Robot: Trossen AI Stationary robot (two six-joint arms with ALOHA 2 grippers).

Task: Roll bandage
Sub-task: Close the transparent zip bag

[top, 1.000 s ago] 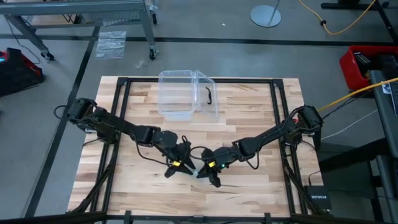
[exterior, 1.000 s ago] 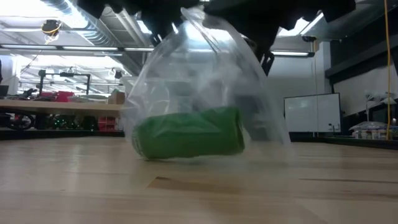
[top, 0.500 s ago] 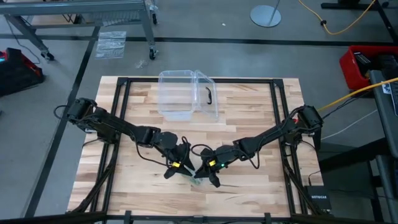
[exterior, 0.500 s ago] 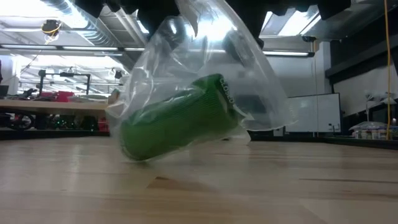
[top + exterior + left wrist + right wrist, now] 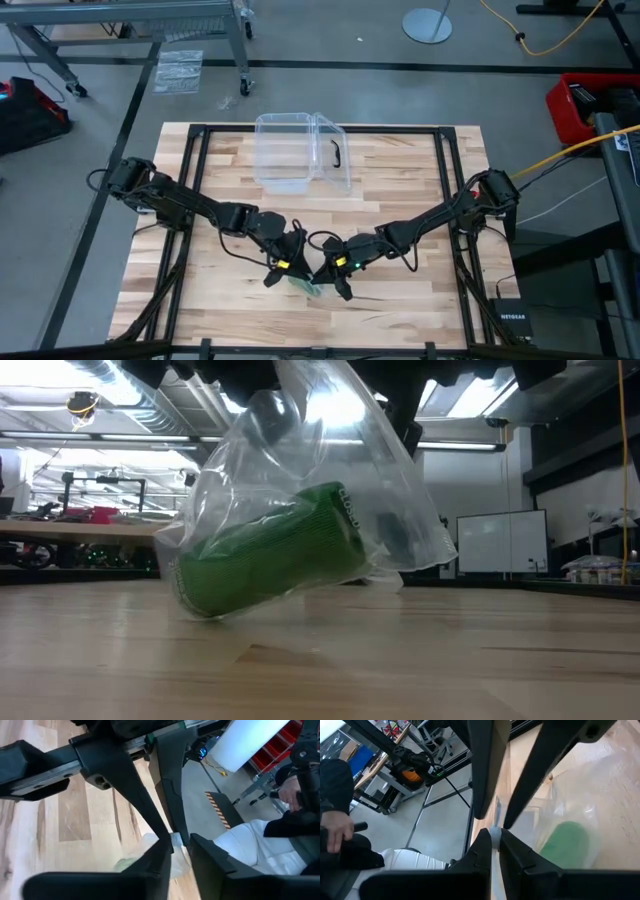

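Near the front edge of the worktop: both hands meet over one small bundle.
Worktop (image 5: 400, 170): pale wooden planks inside a black frame.
Clear box (image 5: 300, 152): stands toward the far side of the worktop, well apart from both hands.
Wrapper (image 5: 395, 500): crinkly clear plastic bag, pinched at its top edge and hanging down, its lower end at the worktop surface.
Bandage (image 5: 270, 552): stubby green roll inside the wrapper, tilted, one end low by the wood and the other raised; it sits below both hands, just under where they meet.
Left hand (image 5: 290, 268): reaches in from the left, just beside the right hand and above the bundle; the left wrist view shows its fingers (image 5: 150, 865) nearly together with the wrapper's top edge between them, though I cannot tell how firm that pinch is.
Right hand (image 5: 332, 275): comes in from the right; its fingers (image 5: 482, 847) are drawn together and clamped on the wrapper's upper edge, with the green roll showing through the plastic beyond them.
Person (image 5: 300, 795): seated beyond the worktop, seen in both wrist views.
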